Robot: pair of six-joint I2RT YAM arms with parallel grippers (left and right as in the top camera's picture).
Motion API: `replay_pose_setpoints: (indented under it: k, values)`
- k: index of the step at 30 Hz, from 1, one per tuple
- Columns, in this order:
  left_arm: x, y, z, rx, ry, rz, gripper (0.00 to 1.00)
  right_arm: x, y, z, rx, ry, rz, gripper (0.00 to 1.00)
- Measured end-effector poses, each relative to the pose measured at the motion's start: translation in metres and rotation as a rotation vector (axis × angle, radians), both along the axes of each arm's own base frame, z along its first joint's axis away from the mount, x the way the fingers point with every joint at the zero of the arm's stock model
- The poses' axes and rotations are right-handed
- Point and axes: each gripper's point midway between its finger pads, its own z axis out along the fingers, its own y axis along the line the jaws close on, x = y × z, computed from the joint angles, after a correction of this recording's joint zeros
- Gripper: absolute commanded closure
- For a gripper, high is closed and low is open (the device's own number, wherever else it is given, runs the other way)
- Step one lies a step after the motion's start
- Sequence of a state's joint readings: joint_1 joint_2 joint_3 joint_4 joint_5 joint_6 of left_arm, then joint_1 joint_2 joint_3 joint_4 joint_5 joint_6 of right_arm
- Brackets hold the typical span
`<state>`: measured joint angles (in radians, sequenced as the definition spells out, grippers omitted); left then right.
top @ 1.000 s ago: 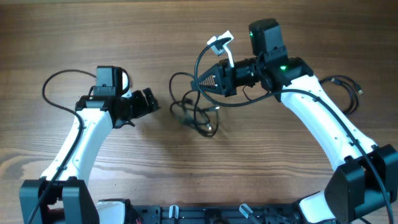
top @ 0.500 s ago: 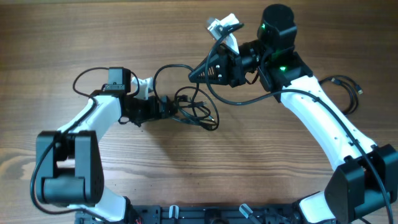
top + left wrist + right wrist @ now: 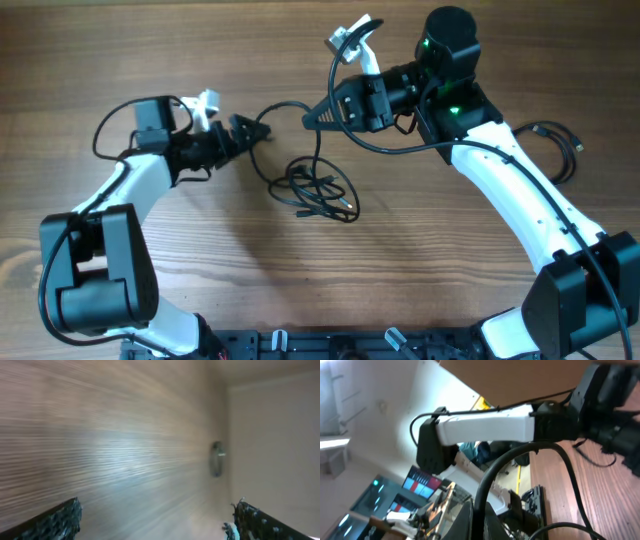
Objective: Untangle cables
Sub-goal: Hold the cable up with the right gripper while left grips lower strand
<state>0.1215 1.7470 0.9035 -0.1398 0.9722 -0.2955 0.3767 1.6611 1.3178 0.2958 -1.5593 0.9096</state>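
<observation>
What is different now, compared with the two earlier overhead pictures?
The left gripper reached into the cables half a second ago, then drew back toward the far left. It is open, with nothing between its fingers. One loop now stretches out toward it, and the heap lies slightly nearer the front edge. The right gripper rose a little toward the far edge. Unchanged: it stays shut on one of the cables.

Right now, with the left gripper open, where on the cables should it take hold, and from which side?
Probably the lone strand curving along the left edge of the piled cables. It seems to lie apart from the knotted loops and nearest the open left gripper, so come down on it from the left. The right gripper is shut on a raised strand on the other side.
</observation>
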Motion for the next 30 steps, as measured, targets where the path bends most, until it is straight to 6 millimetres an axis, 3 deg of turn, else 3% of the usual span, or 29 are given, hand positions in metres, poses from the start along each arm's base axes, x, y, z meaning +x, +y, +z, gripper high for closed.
replay_pose_setpoints:
  k: [4, 10, 14, 16, 25, 28, 30]
  values:
    - [-0.004, -0.018, 0.022, -0.125, -0.024, -0.071, 0.00, -0.001, 0.000, 0.000, 0.007, -0.017, 0.002, 0.96]
    - [-0.013, -0.052, 0.036, -0.172, -0.032, -0.180, 0.00, -0.011, 0.011, -0.002, 0.013, -0.032, 0.038, 0.96]
    - [-0.041, -0.075, 0.028, -0.179, 0.059, -0.267, 0.02, -0.012, 0.012, -0.003, 0.005, -0.013, 0.042, 0.96]
    - [-0.057, -0.082, 0.023, -0.168, 0.083, -0.318, 0.07, -0.012, 0.012, -0.004, 0.004, -0.011, 0.042, 0.96]
    - [-0.091, -0.077, -0.009, -0.001, 0.168, -0.384, 0.26, -0.012, 0.012, -0.004, 0.011, -0.028, 0.042, 0.96]
    - [-0.092, -0.071, -0.018, 0.063, 0.168, -0.382, 0.44, -0.012, 0.012, -0.004, 0.011, -0.029, 0.042, 0.96]
    - [-0.092, -0.069, -0.021, 0.082, 0.169, -0.383, 0.50, -0.012, 0.012, -0.005, 0.014, -0.035, 0.042, 0.96]
